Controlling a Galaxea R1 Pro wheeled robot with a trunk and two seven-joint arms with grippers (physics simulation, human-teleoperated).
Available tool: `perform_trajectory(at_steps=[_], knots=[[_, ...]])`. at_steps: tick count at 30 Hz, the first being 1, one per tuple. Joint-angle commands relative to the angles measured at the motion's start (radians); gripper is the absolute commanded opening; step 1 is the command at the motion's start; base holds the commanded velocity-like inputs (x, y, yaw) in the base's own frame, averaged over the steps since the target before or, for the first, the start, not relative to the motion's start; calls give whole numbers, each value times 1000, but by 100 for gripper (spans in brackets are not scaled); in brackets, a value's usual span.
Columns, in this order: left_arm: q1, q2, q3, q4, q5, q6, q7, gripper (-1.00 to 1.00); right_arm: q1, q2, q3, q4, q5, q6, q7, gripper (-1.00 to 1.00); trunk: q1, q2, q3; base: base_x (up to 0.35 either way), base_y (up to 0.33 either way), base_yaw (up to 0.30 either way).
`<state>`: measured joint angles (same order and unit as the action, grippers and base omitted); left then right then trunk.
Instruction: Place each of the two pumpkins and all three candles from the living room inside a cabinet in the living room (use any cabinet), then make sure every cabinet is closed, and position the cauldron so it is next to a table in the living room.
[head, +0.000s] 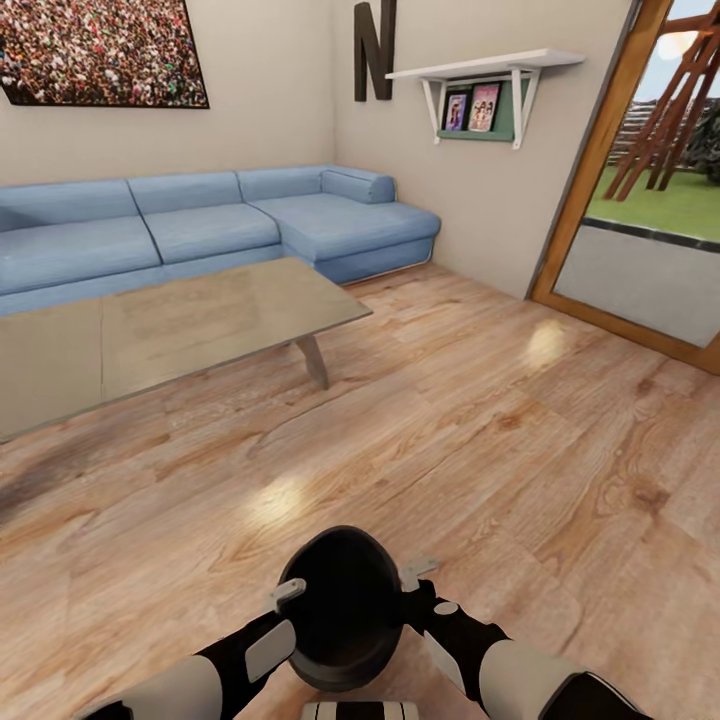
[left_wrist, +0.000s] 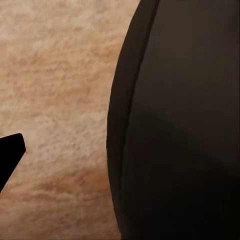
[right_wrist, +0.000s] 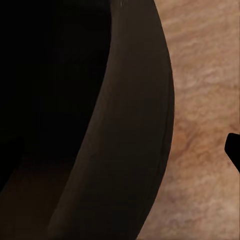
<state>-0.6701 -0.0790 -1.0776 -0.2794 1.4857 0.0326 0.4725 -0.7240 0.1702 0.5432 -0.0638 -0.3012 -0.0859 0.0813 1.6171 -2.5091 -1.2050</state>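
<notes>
The round black cauldron (head: 345, 600) hangs low in front of me, held between both arms above the wooden floor. My left gripper (head: 289, 598) clamps its left rim and my right gripper (head: 416, 577) clamps its right rim. In the left wrist view the cauldron's bulging outer wall (left_wrist: 180, 125) is close up, with one dark fingertip (left_wrist: 9, 152) beside it over the floor. The right wrist view looks at the cauldron's thick rim (right_wrist: 130, 150) and dark inside, with one fingertip (right_wrist: 234, 150) outside the wall. The glass-topped table (head: 180, 320) stands ahead to the left, well apart from the cauldron.
A blue corner sofa (head: 200, 225) runs along the far wall behind the table. A white wall shelf (head: 490, 70) hangs at the back right, and a glass door with a wooden frame (head: 600, 170) is on the right. Wooden floor (head: 480, 420) stretches ahead and to the right.
</notes>
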Motion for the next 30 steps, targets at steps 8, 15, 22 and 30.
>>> perform_trajectory(at_steps=[8,15,22,30], knots=[[0,1,1,0,-13,0,1,100,0,2,1,1,-1,0,0,100,0,0,0,0,83,0],[0,1,1,0,-13,0,1,100,0,2,0,1,-1,-1,0,100,0,0,0,0,1,0],[0,0,1,0,-13,2,1,100,0,2,0,1,-1,0,0,100,0,0,0,-38,21,0],[0,-1,0,0,-13,3,3,100,0,2,1,1,0,0,0,100,0,0,0,-135,87,0]])
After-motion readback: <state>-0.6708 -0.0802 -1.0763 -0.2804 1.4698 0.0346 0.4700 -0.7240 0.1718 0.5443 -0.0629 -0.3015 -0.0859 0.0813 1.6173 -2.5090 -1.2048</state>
